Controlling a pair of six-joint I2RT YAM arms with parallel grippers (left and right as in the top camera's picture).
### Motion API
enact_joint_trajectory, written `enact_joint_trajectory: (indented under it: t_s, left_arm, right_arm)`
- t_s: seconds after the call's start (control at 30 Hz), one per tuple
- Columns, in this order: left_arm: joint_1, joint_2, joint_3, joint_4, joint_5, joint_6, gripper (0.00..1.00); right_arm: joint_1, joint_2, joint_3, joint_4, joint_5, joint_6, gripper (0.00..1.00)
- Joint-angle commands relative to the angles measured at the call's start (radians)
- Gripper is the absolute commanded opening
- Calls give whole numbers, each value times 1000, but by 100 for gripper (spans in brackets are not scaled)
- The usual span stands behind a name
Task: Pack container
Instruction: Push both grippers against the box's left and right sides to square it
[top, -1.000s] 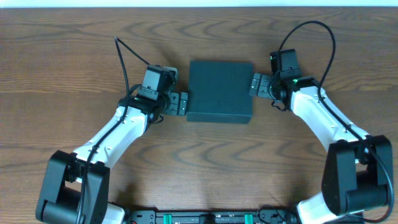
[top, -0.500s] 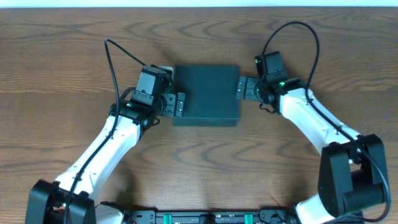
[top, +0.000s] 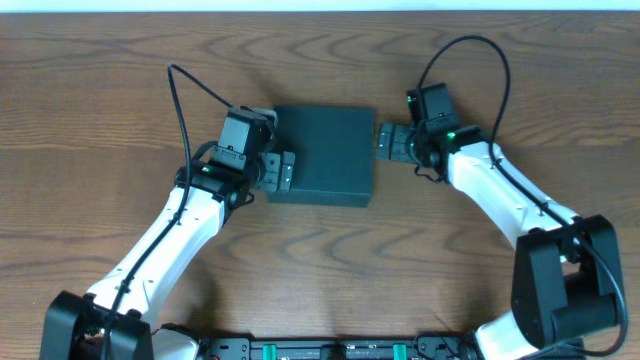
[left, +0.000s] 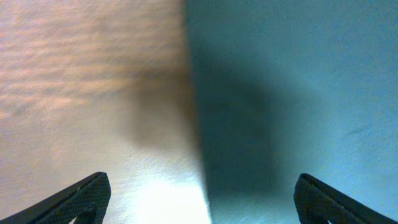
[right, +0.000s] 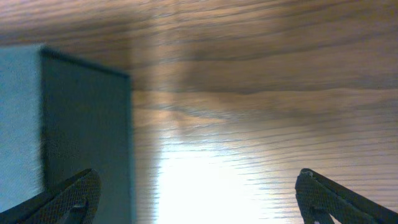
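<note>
The container (top: 322, 155) sat with its lid down near the middle of the wooden table (top: 320, 60), between the two arms. The left gripper (top: 283, 171) was at its left edge and the right gripper (top: 388, 143) just beside its right edge. Both had their jaws spread wide and held nothing.

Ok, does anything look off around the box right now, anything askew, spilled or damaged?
Nothing stands out. The container sits flat on the table with its lid shut, and no dents or spills show. The left hand and right hand are at its left and right edges, both open.
</note>
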Motion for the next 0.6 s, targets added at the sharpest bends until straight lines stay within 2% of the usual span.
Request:
enact_joint_trajectory:
  t_s: [0.0,0.2,0.37,0.57]
  left_arm:
    - [0,-34,14,-67,-179,10,95]
    - [0,-37,11,-216,-252,-28,95]
    - [4,-36,10,-206,-327,-32,95]
    - [26,-15,-28,-120,-256,-32,95]
  right_arm:
    - [-24,10,4,1,17,14,99]
    - [-26,10,4,9,16,11,99]
    - [-26,10,4,23,2,11,99]
    - [-26,10,4,29,-9,12,99]
